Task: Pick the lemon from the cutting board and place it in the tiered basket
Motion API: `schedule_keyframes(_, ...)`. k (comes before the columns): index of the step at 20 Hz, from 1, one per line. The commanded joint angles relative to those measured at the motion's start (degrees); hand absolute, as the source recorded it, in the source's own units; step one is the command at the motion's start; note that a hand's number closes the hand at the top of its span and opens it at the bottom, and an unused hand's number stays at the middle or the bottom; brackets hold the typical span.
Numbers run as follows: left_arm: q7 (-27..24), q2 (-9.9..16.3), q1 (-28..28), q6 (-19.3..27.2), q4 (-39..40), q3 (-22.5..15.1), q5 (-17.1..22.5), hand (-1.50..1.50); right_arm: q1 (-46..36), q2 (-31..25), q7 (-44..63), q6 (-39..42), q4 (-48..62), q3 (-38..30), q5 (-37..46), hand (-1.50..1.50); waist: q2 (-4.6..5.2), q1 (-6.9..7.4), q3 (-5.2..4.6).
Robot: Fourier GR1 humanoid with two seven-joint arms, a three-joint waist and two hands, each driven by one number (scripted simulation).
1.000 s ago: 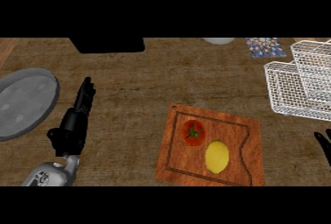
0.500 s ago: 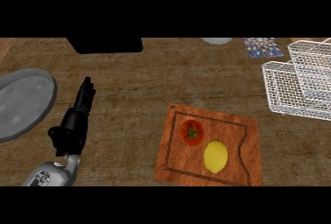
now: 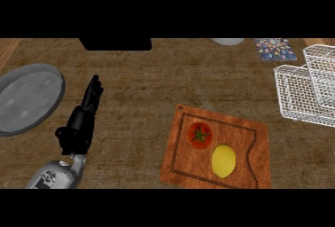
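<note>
Head view, looking steeply down on a brown wooden counter (image 3: pixel 150 80): a yellow lemon (image 3: pixel 223 160) lies on a reddish wooden cutting board (image 3: pixel 252 137) at the lower middle, just beside a red tomato (image 3: pixel 200 135) that sits above and to its left on the same board. The white wire tiered basket (image 3: pixel 307 91) stands at the right edge, apart from the board and with nothing visible inside it. The left hand (image 3: pixel 78 128) comes in from the lower left on its grey forearm, fingers straight and held together, pointing up the counter and holding nothing; it rests between the board and a grey round plate (image 3: pixel 26 102) at the left edge, touching neither. The right hand shows nowhere in the view. Along the far edge sit a black block (image 3: pixel 116 43), a pale round object (image 3: pixel 227 41) cut off by the frame, and a small patterned item (image 3: pixel 274 48).
</note>
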Motion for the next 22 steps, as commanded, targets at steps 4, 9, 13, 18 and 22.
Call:
schedule_keyframes(4,0.17,-1.44,-1.66,-0.72,1.50,0.70,-0.69,0.00,-6.31,-3.37,23.74,-3.70,-15.31,11.02,3.36,-1.50,-0.03,0.58,0.14)
schedule_keyframes(9,0.02,-1.46,-1.73,-1.94,2.50,1.16,-0.70,0.00,-17.68,-8.20,33.65,-4.16,-13.22,19.43,3.25,-1.50,0.01,1.66,0.07)
schedule_keyframes(13,1.05,-2.10,-2.21,-2.30,0.97,1.05,-1.30,0.00,-26.91,-8.01,42.75,-5.11,-9.53,29.49,5.61,-1.50,-0.04,1.79,0.16)
schedule_keyframes(18,5.04,-2.30,-0.83,-1.74,-2.77,1.06,-2.79,0.00,-37.61,-4.10,50.53,-4.41,-3.15,38.31,6.40,-1.50,-0.16,1.52,0.27)
schedule_keyframes(22,-0.20,-4.28,0.42,-2.14,2.24,1.98,-3.56,0.00,-39.58,-4.06,53.90,-4.03,-4.19,42.42,9.72,-1.50,-0.25,0.66,0.25)
